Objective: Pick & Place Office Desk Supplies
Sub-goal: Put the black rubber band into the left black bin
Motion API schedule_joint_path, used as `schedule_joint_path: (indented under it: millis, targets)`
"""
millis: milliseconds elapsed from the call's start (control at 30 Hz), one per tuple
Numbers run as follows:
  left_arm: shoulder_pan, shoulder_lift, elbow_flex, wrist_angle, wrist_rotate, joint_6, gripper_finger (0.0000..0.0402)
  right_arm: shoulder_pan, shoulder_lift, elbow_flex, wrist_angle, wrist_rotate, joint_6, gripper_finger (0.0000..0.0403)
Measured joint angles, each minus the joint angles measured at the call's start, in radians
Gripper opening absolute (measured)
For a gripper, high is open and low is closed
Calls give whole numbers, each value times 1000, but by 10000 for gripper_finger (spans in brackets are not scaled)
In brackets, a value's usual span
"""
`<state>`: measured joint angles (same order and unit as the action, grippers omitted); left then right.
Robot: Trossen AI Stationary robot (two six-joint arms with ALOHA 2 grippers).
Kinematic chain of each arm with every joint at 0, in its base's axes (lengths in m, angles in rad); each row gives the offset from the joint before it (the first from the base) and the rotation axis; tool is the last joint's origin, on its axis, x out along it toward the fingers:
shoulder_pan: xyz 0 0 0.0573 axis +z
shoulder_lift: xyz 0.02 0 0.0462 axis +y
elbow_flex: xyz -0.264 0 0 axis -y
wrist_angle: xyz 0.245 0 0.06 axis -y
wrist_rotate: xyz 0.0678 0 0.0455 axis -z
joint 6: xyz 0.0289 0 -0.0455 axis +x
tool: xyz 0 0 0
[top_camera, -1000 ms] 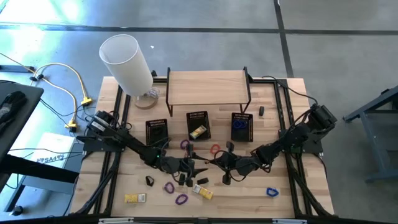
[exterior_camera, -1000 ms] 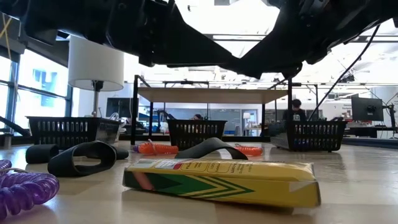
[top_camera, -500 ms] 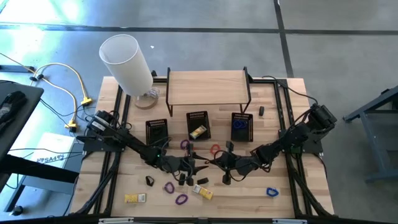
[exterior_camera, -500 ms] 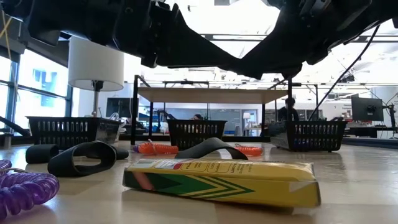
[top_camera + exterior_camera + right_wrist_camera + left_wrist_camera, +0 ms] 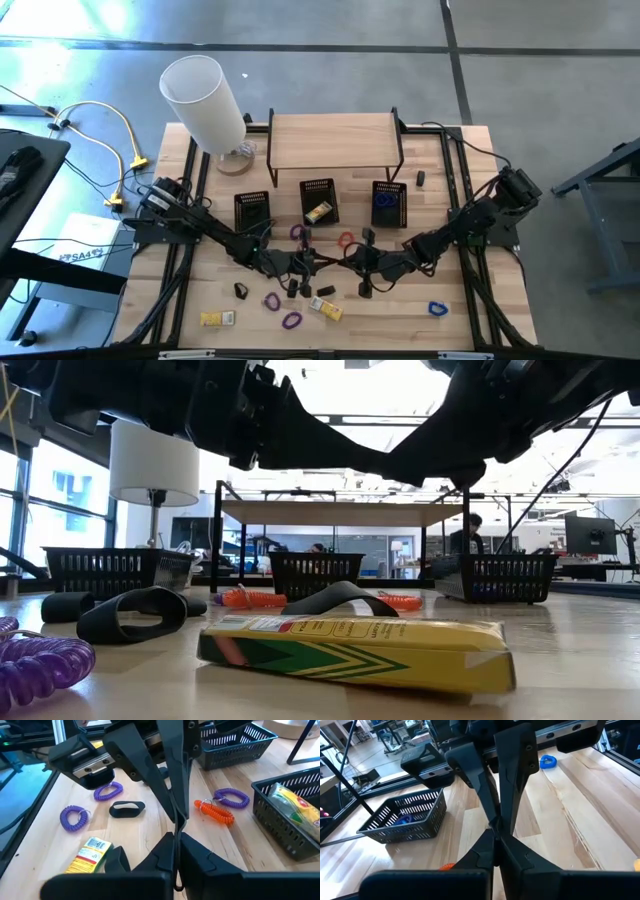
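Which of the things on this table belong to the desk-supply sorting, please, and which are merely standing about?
Part of the job:
- purple coil bands
- orange coil band
- blue coil band
- yellow boxes
- black clips
- three black baskets

Just standing about:
- white lamp
- wooden shelf

Both grippers meet tip to tip mid-table, blocking that lane. Three black baskets [image 5: 318, 201] and a wooden shelf [image 5: 333, 138] wall off the far side; bare table [image 5: 480, 300] lies open near the right front.

Left gripper [image 5: 322, 263] now closed.
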<state>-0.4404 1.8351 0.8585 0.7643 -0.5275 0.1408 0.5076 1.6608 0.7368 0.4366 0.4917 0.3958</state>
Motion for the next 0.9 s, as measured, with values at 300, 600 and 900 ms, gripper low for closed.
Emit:
schedule_joint_path:
  millis: [300,600,900]
  targets:
    - [-19,0,0,-10,-8,-5,3,33,0,0,0,2,3,156]
    - [-95,-140,0,-361,-201,-191,2,66,0,0,-2,4,-2,252]
    - [-204,-471,0,-999,-369,-645,2,69,0,0,-8,4,0,244]
